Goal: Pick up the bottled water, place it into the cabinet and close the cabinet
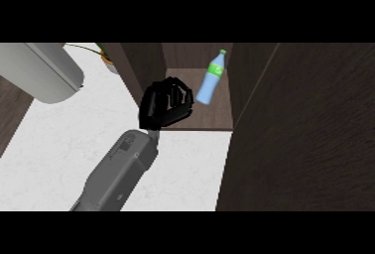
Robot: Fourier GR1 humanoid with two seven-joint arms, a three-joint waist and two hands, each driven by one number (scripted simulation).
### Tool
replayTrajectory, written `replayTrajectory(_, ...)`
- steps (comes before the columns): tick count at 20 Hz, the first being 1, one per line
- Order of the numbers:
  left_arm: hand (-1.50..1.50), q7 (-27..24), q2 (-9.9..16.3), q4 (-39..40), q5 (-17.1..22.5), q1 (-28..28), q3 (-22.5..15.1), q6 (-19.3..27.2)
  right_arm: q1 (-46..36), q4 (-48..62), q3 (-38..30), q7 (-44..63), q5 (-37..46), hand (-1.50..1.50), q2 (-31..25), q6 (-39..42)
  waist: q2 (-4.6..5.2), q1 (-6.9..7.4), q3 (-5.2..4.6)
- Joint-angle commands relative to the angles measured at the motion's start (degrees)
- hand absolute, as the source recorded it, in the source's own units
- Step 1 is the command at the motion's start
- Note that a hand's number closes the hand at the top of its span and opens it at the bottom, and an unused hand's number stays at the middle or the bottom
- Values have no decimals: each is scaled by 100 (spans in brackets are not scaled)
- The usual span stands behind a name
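The big dark brown wooden cabinet (201, 116) stands open, its door (307, 129) swung out wide at the right and filling that side of the view. So the closing is not yet done, by my reading.

Below it spreads the white marbled counter (66, 144), and in the top left corner sits a large grey rounded appliance (47, 72).

One grey forearm comes up from the lower edge, ending in a black hand (164, 104) at the cabinet's mouth. Which hand it is, I cannot tell for sure. Its fingers look curled, with nothing visible inside them.

The pale blue plastic water bottle with green label and cap (211, 79) leans on the shelf inside the cabinet, just beside the hand and apparently apart from it. Placement looks done.

Count: one cabinet, one door, one appliance, one arm, one bottle, plus a bit of green plant (92, 49) at top.
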Motion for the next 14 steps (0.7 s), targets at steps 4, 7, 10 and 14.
replayTrajectory(4, 150, 363, 144, -2400, -19, 1812, -512, 347, -91, -704, 32, 512, 396, -150, -320, 73, -8, 91, -3)
replayTrajectory(7, 150, 766, 556, -3608, -26, 2664, -739, 420, 61, -494, 362, 226, 480, -150, -305, 90, -4, 50, 3)
replayTrajectory(10, 150, 583, 760, -4340, -117, 3638, -1046, 381, -142, -905, 212, 786, 336, 150, -577, 231, 3, 57, -4)
replayTrajectory(14, 150, 588, 1127, -4943, 77, 4324, -1086, 89, -678, -860, 422, 1060, -182, 150, -678, 760, 30, 124, -9)
